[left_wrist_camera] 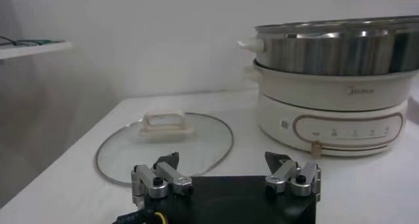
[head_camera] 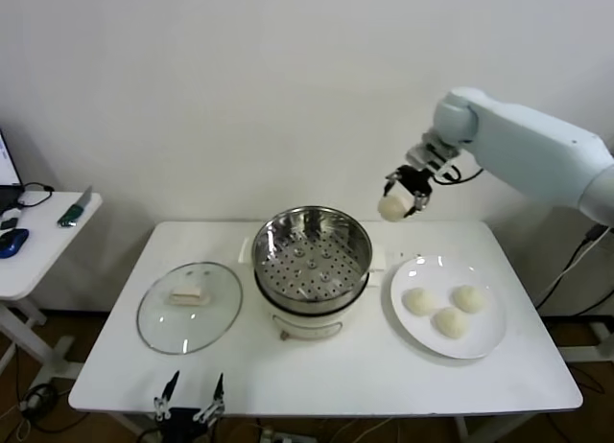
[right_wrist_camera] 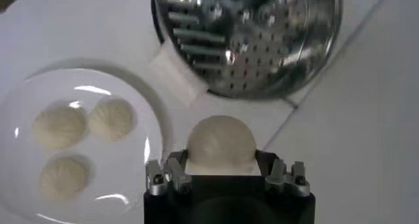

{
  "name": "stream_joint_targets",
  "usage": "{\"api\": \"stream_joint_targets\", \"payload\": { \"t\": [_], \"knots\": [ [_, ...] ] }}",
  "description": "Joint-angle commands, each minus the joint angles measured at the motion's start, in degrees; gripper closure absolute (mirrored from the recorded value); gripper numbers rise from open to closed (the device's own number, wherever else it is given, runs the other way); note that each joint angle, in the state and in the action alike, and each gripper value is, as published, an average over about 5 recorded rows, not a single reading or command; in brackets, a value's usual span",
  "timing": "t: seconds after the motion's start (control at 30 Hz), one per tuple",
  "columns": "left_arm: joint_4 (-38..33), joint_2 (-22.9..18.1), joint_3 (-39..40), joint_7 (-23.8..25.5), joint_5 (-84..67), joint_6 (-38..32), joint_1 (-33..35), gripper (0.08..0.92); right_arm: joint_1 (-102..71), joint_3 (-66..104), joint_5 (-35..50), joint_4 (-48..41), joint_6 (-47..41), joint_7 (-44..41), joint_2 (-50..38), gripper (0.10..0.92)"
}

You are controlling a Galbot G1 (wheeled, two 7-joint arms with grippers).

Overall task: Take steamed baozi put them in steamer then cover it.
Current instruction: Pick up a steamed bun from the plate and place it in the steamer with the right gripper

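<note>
White table (head_camera: 326, 376) under everything, and on it my target: the steamer (head_camera: 311, 256), a shiny perforated basket on its white cooker base (left_wrist_camera: 327, 117), sitting mid-table with nothing in it yet. To my left of it lies the cover (head_camera: 189, 306), flat on the table, handle up, well clear of the basket. To my right of it, the white plate (head_camera: 484, 336) with three baozi (head_camera: 447, 309) waiting.

And here's the fourth one: my right gripper (head_camera: 403, 196) is clamped on a bun (right_wrist_camera: 220, 145), fingers (right_wrist_camera: 163, 176) pressed to either side, carried high in the air between plate and steamer, just off the basket's rim. So I judge this the first transfer, mid-carry. Next I need to swing further over the basket's centre, come down inside the wall, and let go gently so the soft dough isn't squashed or dropped from height.

My left gripper (left_wrist_camera: 226, 179) hangs low at the table's near edge, spread wide, holding nothing, facing the cover.

In the way? Only the steamer's raised rim and its small side handle (head_camera: 376, 261) beneath my path. A side table (head_camera: 38, 234) with oddments stands well off to my left.
</note>
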Motion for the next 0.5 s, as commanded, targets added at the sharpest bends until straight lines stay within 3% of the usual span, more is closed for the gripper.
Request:
{"api": "stream_joint_targets", "payload": {
  "t": [0.03,0.27,0.5],
  "knots": [
    [-0.1,0.0,0.0,0.0,0.1,0.1,0.0,0.177,4.4,-3.8,-3.4,7.7,7.7,2.4,8.8,0.330],
    [-0.6,0.1,-0.4,0.0,0.2,0.0,0.2,0.177,-8.0,3.1,-16.4,-7.0,13.8,5.9,16.6,0.329],
    [-1.3,0.2,-1.0,0.0,0.3,0.1,0.4,0.177,-15.7,8.6,-23.2,-19.1,18.1,8.4,20.9,0.329]
  ]
}}
